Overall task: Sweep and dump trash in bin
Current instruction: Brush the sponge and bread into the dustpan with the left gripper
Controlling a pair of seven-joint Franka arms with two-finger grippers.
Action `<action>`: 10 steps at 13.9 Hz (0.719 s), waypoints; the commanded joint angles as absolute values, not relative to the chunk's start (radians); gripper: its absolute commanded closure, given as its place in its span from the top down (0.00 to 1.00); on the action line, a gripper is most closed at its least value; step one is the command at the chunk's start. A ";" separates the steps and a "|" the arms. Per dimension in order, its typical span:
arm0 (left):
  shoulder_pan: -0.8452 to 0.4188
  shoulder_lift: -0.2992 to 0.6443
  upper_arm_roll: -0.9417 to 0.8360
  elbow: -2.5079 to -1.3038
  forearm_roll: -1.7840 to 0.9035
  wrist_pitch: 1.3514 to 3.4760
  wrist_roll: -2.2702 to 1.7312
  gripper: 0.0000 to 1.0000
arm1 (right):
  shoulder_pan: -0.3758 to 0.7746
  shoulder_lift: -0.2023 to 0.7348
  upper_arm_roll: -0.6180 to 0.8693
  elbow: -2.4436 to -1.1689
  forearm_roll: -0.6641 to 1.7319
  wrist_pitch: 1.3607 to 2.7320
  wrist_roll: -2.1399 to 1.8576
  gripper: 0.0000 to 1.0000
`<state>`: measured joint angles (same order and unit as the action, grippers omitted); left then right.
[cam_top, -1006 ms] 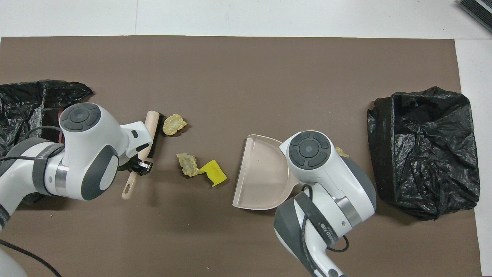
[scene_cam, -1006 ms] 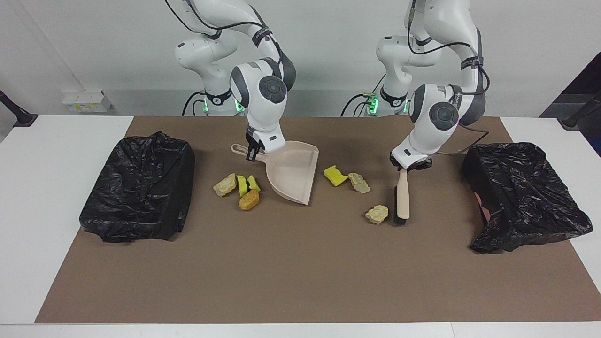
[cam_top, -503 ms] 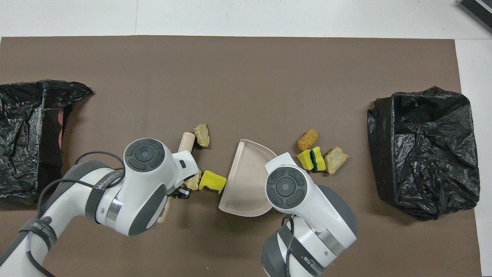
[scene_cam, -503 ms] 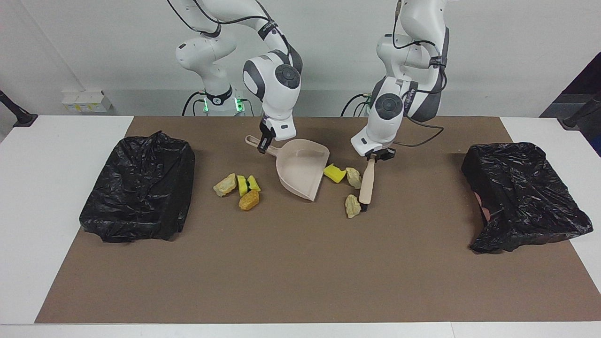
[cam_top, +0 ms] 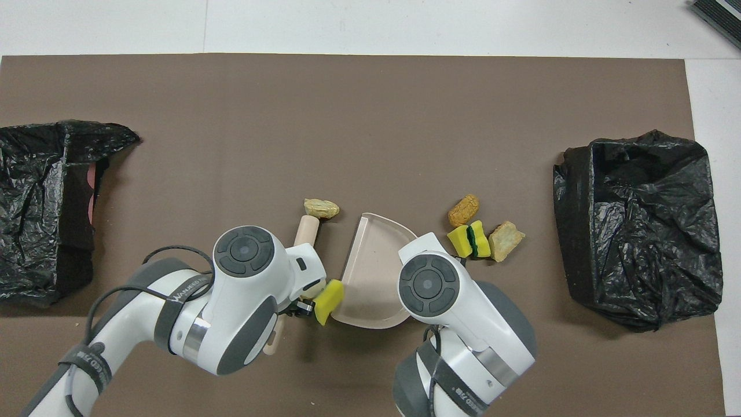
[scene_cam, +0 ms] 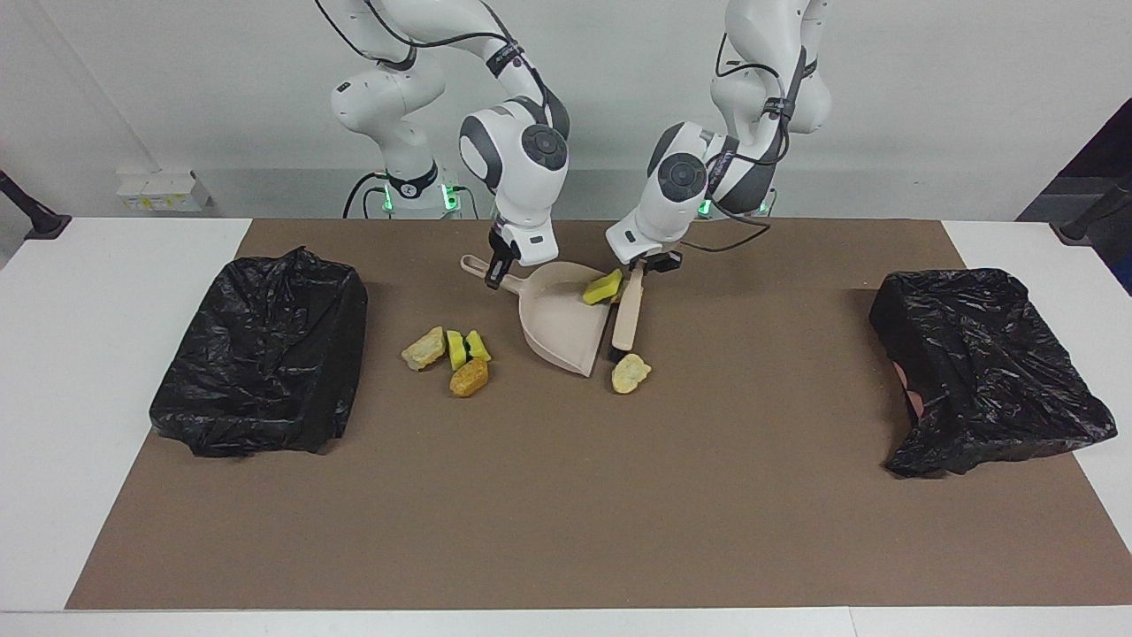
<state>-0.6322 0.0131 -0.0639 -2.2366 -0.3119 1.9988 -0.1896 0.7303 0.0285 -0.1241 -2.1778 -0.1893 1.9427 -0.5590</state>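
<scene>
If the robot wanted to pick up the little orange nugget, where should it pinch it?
Probably across its narrow middle, coming straight down from above. The small orange-brown bread-like nugget lies flat on the brown mat, longer than wide, with a yellow-green sponge piece close beside it nearer the robots.

A beige dustpan (scene_cam: pixel 562 327) lies on a brown mat (scene_cam: pixel 566 495), with yellow-green sponge pieces (scene_cam: pixel 466 347), an orange-brown nugget (scene_cam: pixel 469 379) and black bin bags (scene_cam: pixel 261 354).
</scene>
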 commanded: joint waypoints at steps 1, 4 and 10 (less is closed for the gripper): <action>-0.606 -0.017 -0.035 -2.186 -0.337 1.895 -0.196 0.00 | 0.730 -0.005 -0.123 -2.204 -0.218 1.956 -0.534 0.00; -0.502 -0.037 -0.037 -2.080 -0.337 1.758 -0.198 0.00 | 0.730 -0.005 -0.123 -2.204 -0.218 1.956 -0.534 0.00; -0.492 -0.111 -0.028 -2.201 -0.322 1.772 -0.436 0.00 | 0.730 -0.005 -0.121 -2.204 -0.216 1.954 -0.493 0.00</action>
